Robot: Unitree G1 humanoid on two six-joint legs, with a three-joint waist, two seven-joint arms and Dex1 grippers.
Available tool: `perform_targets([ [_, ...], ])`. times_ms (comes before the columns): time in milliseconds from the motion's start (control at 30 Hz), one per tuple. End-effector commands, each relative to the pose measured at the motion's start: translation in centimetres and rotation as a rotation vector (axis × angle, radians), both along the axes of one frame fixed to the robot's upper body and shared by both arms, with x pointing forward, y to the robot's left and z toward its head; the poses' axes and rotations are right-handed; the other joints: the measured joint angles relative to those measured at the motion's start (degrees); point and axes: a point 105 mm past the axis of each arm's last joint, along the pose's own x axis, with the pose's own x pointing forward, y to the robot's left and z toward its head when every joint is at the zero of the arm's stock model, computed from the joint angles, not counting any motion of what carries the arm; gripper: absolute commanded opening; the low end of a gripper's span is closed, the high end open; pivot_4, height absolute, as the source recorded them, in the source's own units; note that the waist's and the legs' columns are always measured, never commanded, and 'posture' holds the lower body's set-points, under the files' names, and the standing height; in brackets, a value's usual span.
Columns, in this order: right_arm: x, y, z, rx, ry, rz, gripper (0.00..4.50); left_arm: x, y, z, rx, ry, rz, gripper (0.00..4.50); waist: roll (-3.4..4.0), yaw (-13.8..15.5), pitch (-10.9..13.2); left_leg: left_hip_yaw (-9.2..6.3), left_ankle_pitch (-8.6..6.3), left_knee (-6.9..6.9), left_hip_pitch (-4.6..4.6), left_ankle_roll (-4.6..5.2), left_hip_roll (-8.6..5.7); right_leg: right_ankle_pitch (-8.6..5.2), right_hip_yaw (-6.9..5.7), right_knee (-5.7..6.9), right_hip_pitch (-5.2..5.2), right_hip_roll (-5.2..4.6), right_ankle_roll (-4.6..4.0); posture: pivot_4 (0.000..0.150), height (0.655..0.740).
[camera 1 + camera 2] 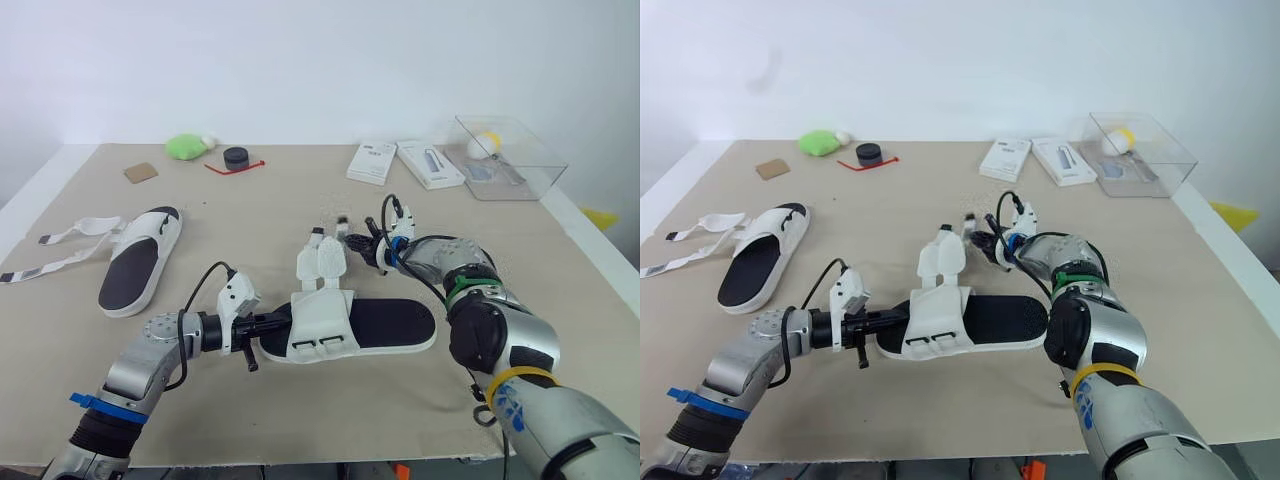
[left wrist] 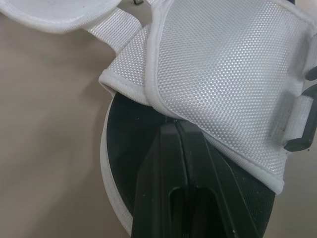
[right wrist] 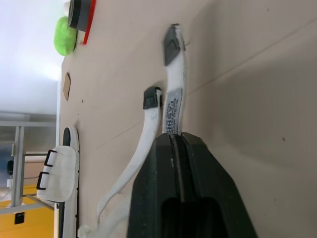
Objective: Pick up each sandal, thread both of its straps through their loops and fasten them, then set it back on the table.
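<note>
Lying lengthwise near the table's (image 1: pixel 250 200) front edge, the sandal (image 1: pixel 385 325) showed you its black footbed, with the white upper standing over its left end. Your left gripper (image 1: pixel 266 323) had its two fingers pressed together, tips against that end where the upper met the footbed; you couldn't tell whether they pinched anything. Your right gripper (image 3: pixel 174 139) was clamped on one strap (image 3: pixel 173 96), whose dark tip stuck out past the fingers, above the tabletop behind the sandal. A second strap (image 3: pixel 147 124) hung just beside it, loose. Well to the left lay the other sandal (image 1: pixel 140 262), its straps spread flat on the table. Along the far edge sat two white boxes (image 1: pixel 372 162) and a clear container (image 1: pixel 510 155).
</note>
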Motion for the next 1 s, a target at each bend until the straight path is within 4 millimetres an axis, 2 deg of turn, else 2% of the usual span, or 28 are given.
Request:
perform_targets([
  [33, 0.7, -0.7, 1.9, -0.008, -0.076, -0.010, 0.02, -0.2, -0.1, -1.1, 0.026, 0.035, 0.008, 0.00, 0.00, 0.00, 0.00, 0.00, 0.00, 0.00, -0.02, 0.00, -0.02, 0.00, 0.02, -0.02, 0.01, 0.00, 0.00, 0.150, 0.7400],
  [200, 0.9, -0.9, 2.9, -0.012, -0.129, 0.007, 0.02, -0.1, -0.3, -1.2, 0.022, 0.032, 0.007, 0.00, 0.02, 0.00, 0.01, 0.00, 0.00, 0.00, -0.05, 0.00, -0.05, -0.01, 0.07, -0.03, 0.01, 0.01, 0.02, 0.150, 0.7400],
  [300, 1.4, -0.8, 5.9, -0.050, -0.329, 0.048, 0.02, 0.0, -0.4, -1.2, 0.020, 0.031, 0.007, 0.00, 0.07, 0.00, 0.04, 0.00, 0.00, 0.00, -0.08, 0.00, -0.05, -0.02, 0.07, -0.03, 0.00, 0.01, 0.03, 0.150, 0.7400],
  [400, 0.5, 0.3, 8.6, -0.144, -0.574, 0.190, 0.02, 0.0, -0.4, -1.2, 0.021, 0.032, 0.006, 0.00, 0.09, 0.01, 0.05, 0.00, 0.00, 0.00, -0.12, 0.00, -0.05, -0.03, 0.08, -0.02, -0.03, 0.04, 0.06, 0.150, 0.7400],
  [467, -1.5, 1.3, 10.9, -0.221, -0.827, 0.306, 0.02, 0.0, -0.3, -1.2, 0.023, 0.033, 0.005, 0.00, 0.13, 0.12, 0.02, 0.00, 0.00, 0.01, -0.11, 0.00, -0.05, -0.04, 0.11, 0.00, -0.03, 0.08, 0.08, 0.150, 0.7400],
  [667, -7.2, 3.0, 12.9, -0.295, -1.188, 0.526, 0.02, 0.2, -0.2, -1.2, 0.026, 0.035, 0.000, 0.00, 0.10, 0.22, -0.02, -0.07, -0.01, 0.00, -0.16, -0.02, -0.04, -0.21, 0.10, 0.15, -0.04, 0.13, 0.15, 0.150, 0.7400],
  [733, -9.6, 3.7, 12.8, -0.361, -1.329, 0.650, 0.02, 0.3, -0.2, -1.2, 0.028, 0.034, -0.002, 0.00, 0.11, 0.25, -0.02, -0.06, 0.00, 0.00, -0.17, -0.02, -0.04, -0.21, 0.10, 0.16, -0.03, 0.13, 0.14, 0.150, 0.7400],
  [833, -12.2, 4.4, 12.4, -0.475, -1.508, 0.769, 0.02, 0.4, -0.2, -1.2, 0.029, 0.034, -0.005, 0.00, 0.12, 0.20, -0.03, -0.06, -0.01, 0.00, -0.13, -0.04, -0.03, -0.23, 0.10, 0.15, -0.02, 0.13, 0.11, 0.150, 0.7400],
  [933, -13.9, 4.8, 11.4, -0.601, -1.670, 0.869, 0.02, 0.5, -0.1, -1.2, 0.031, 0.033, -0.007, 0.00, 0.11, 0.22, -0.03, -0.06, -0.01, 0.00, -0.10, -0.05, -0.02, -0.28, 0.09, 0.14, -0.04, 0.13, 0.05, 0.150, 0.7400],
  [1000, -15.7, 5.0, 9.9, -0.725, -1.859, 0.995, 0.02, 0.5, -0.2, -1.2, 0.030, 0.033, -0.008, 0.00, 0.09, 0.24, -0.04, -0.06, -0.01, 0.00, -0.08, -0.06, -0.01, -0.31, 0.09, 0.12, -0.04, 0.12, 0.02, 0.150, 0.7400],
])
